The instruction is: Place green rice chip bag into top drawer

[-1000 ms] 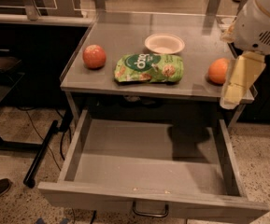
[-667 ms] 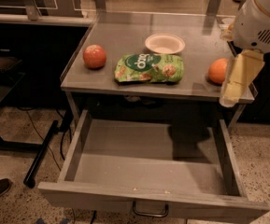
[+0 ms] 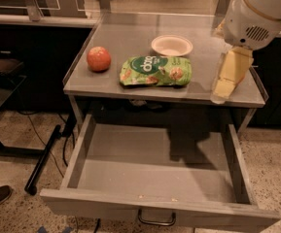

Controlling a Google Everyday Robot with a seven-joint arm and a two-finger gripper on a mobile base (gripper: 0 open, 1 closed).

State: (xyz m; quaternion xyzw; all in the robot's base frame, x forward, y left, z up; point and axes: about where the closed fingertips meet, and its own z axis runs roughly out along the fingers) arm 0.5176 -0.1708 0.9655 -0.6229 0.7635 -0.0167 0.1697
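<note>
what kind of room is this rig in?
Likely a lab or office test bay: grey table with open top drawer, speckled floor. Claw hangs over the table's right edge.

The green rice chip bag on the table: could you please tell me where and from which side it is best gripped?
Probably from straight above, pinching across the short width of the green rice chip bag near its middle: it lies flat, long side left to right. The gripper hangs beyond its right end; the bowl sits close behind.
</note>
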